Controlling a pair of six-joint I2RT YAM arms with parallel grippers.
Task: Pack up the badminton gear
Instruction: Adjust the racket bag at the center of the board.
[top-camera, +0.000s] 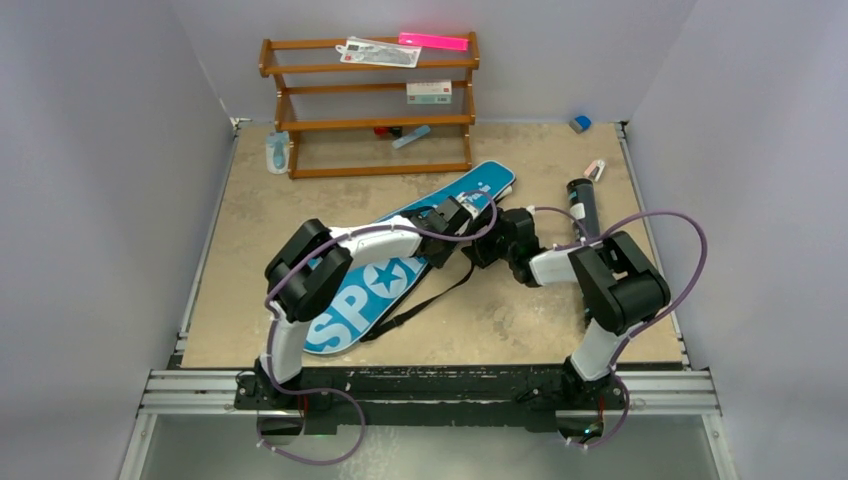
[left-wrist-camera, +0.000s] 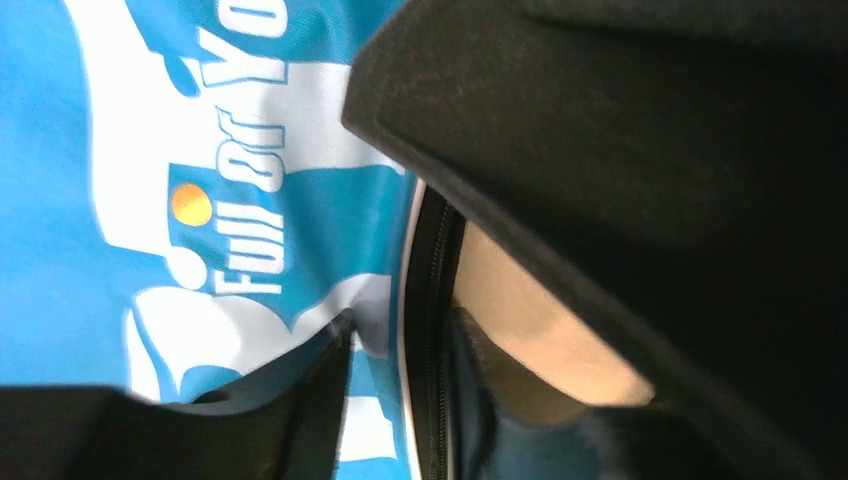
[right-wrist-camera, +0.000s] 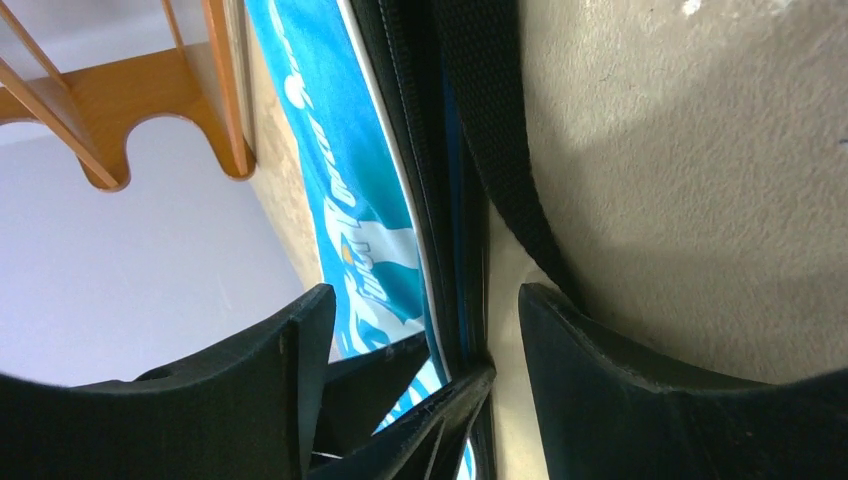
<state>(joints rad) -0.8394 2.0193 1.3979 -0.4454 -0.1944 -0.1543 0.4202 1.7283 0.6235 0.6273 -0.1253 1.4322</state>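
Note:
The blue racket-shaped bag (top-camera: 380, 285) lettered SPORT lies diagonally on the table. It also shows in the left wrist view (left-wrist-camera: 100, 200) and the right wrist view (right-wrist-camera: 350, 200). My left gripper (top-camera: 470, 215) is at the bag's right edge near its narrow end. Its jaws (left-wrist-camera: 395, 335) are pinched on the black zipper edge (left-wrist-camera: 432, 300). My right gripper (top-camera: 497, 243) is close beside it, open (right-wrist-camera: 420, 315), with its fingers straddling the same edge. The black tube (top-camera: 581, 205) lies to the right. No rackets or shuttlecocks are in view.
The bag's black strap (top-camera: 430, 300) trails over the table toward the front. The brown wooden rack (top-camera: 370, 105) stands at the back with small items on it. A pale-blue bottle (top-camera: 277, 152) lies left of it. Small objects (top-camera: 594, 170) lie at the back right.

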